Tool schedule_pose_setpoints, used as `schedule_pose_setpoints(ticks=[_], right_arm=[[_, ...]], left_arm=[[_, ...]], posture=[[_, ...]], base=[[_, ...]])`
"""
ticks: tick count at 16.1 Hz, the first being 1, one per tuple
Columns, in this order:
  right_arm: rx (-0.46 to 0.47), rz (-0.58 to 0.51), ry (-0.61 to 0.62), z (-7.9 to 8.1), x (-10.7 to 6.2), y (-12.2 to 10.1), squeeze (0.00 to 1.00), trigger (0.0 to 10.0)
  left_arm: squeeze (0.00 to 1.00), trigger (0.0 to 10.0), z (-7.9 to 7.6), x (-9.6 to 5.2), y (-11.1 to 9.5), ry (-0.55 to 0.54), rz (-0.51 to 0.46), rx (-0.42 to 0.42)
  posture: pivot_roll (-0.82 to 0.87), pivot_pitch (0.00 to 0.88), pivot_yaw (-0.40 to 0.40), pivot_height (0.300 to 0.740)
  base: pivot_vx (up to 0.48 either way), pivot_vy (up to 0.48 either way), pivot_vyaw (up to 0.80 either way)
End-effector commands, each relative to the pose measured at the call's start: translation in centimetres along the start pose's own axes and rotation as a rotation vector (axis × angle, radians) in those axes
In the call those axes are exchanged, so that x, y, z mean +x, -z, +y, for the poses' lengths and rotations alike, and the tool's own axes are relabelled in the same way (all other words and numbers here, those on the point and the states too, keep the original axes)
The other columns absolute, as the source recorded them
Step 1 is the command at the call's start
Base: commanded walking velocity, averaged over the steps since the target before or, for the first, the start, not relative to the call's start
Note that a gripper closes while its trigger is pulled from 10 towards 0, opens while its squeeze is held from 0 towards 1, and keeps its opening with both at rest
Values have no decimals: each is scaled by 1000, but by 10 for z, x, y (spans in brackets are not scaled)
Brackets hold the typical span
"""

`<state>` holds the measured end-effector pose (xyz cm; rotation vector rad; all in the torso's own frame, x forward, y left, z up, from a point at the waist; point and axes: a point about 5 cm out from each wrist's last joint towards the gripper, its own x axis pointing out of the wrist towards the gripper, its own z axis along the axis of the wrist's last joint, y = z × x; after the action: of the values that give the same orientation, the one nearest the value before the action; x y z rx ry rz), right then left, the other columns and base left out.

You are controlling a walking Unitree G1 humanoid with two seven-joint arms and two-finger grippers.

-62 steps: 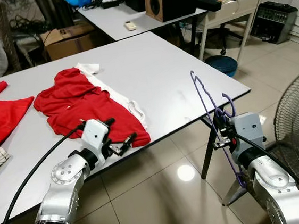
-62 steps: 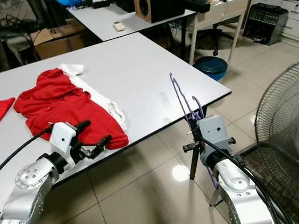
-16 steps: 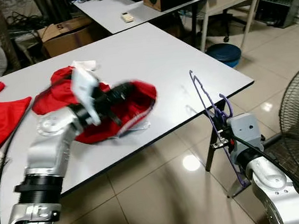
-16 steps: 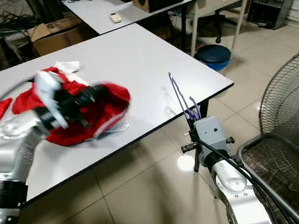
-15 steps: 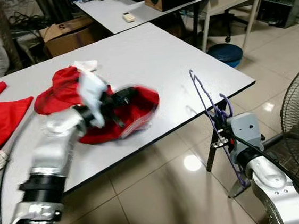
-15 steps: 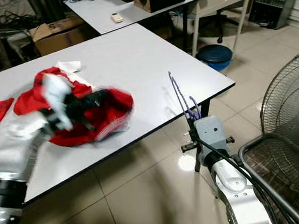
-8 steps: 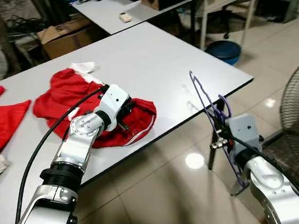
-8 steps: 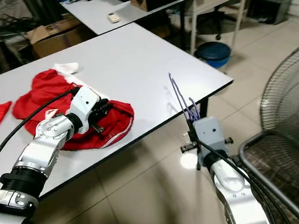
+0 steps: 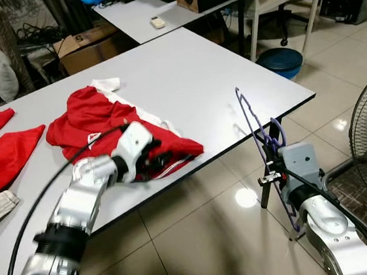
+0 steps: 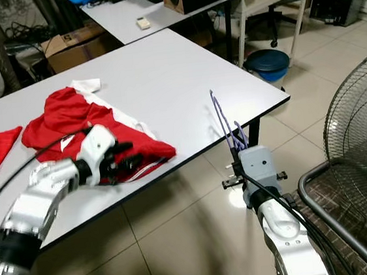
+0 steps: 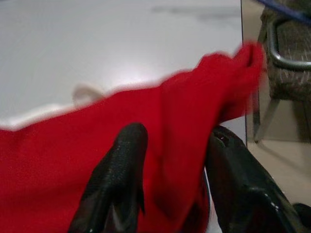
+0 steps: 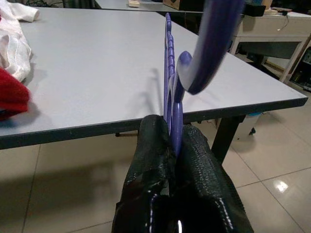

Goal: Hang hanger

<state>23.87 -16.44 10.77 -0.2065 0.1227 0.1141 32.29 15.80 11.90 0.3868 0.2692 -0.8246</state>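
The right hand (image 12: 171,145) is clamped on the purple hanger (image 9: 256,126), holding it upright beside the counter (image 9: 190,71) edge, probably so the shirt can go on. The left hand (image 11: 170,160), fingers part open, is over a fold of the red shirt (image 9: 96,117) at the counter's near edge. Its wrist view shows that fold between the fingers; the head views blur it.

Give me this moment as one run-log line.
left tool: open over red shirt, at table front edge | right tool: shut on purple hanger, upright, off table corner | hanger not in shirt
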Motion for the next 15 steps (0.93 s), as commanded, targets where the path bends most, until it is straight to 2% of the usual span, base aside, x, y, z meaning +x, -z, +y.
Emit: schedule_pose_setpoints(ticks=[1, 2, 3, 4, 8, 10, 15], right_arm=[[-7, -1, -1, 1, 1, 1, 0, 10000], [-8, 0, 1, 1, 0, 1, 0, 10000], [-11, 0, 3, -1, -1, 0, 0, 10000], [-17, 2, 6, -2, -4, -1, 0, 10000], [-31, 20, 14, -7, -11, 3, 0, 10000], [-34, 19, 14, -9, -11, 1, 0, 10000], [-38, 14, -4, -6, -7, -1, 0, 10000]], left_arm=[[1000, 10000, 3, -5, 1, -8, 24, 25], [1000, 10000, 1, -6, 4, -4, 42, 36], [733, 10000, -3, -7, 9, 22, 75, 47], [0, 10000, -7, -7, 12, 46, 102, 55], [0, 10000, -13, -6, 20, 90, 162, 79], [0, 10000, -13, -14, 23, 122, 176, 79], [0, 10000, 21, -22, 16, -106, 192, 193]], posture=[[-207, 0, 155, 740], [-207, 0, 155, 740], [-223, 0, 157, 740], [-233, 0, 158, 740], [-245, 0, 157, 740], [-244, 0, 149, 740], [-236, 0, 139, 740]], base=[[0, 0, 0], [0, 0, 0], [0, 0, 0], [0, 0, 0], [0, 0, 0], [0, 0, 0], [0, 0, 0]])
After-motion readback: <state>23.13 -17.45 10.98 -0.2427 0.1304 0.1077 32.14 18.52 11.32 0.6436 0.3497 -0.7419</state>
